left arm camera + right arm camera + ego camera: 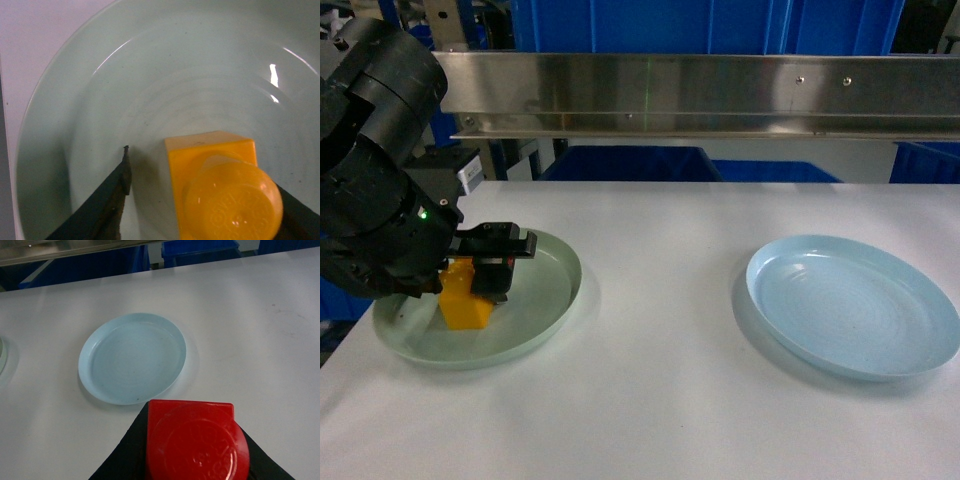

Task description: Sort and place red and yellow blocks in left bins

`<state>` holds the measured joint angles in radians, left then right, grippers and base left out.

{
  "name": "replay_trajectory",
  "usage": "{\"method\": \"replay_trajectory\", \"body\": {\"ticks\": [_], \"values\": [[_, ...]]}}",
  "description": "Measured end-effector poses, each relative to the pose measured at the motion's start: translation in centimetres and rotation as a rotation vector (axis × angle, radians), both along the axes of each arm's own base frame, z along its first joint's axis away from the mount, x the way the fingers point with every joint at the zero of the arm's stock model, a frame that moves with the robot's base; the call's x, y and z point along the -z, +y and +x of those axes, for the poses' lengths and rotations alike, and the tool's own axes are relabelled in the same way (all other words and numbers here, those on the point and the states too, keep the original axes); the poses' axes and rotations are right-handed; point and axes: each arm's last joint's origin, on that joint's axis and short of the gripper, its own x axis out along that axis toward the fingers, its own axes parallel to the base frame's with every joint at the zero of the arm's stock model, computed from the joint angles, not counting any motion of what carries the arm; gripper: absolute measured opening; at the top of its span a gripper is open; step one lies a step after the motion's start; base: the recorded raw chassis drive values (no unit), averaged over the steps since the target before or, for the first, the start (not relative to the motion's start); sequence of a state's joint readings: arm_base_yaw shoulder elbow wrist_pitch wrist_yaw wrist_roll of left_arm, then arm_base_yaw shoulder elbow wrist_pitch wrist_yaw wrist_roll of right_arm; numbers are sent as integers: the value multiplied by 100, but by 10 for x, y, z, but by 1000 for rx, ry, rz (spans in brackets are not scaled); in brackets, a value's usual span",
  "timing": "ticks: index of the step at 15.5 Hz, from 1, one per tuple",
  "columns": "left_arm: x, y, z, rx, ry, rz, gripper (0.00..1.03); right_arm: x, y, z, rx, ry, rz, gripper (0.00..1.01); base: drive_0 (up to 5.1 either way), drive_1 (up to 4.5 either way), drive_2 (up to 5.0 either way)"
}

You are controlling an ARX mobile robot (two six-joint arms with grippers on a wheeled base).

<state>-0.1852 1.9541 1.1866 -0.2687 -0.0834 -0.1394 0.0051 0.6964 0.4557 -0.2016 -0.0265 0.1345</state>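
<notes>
Two grippers: left (485,268) around yellow block (465,297).

- White table (660,400): flat matte top, filling the foreground.
- Pale green plate (545,325) lies on it at left, near the left edge.
- Pale blue plate (855,305) lies on it at right, well apart from the green one.
- Bare white surface between the two plates.

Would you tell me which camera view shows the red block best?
The right wrist view: the red block fills its lower edge, held in the right tool. Neither the head view nor the left wrist view shows it.
</notes>
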Motion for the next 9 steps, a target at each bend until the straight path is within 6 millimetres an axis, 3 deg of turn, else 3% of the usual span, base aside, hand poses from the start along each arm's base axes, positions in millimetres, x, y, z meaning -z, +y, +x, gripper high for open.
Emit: {"method": "replay_trajectory", "body": {"ticks": [2,4,7,9], "values": [[3,0,2,4,-18,32,44,0,0,0,0,0,1,27,0,0,0],[3,0,2,7,-25,37,29,0,0,0,0,0,1,27,0,0,0],[1,3,-3,15,-105,15,28,0,0,0,0,0,1,27,0,0,0],[-24,11,-11,-2,-329,-1,28,0,0,0,0,0,1,27,0,0,0]]}}
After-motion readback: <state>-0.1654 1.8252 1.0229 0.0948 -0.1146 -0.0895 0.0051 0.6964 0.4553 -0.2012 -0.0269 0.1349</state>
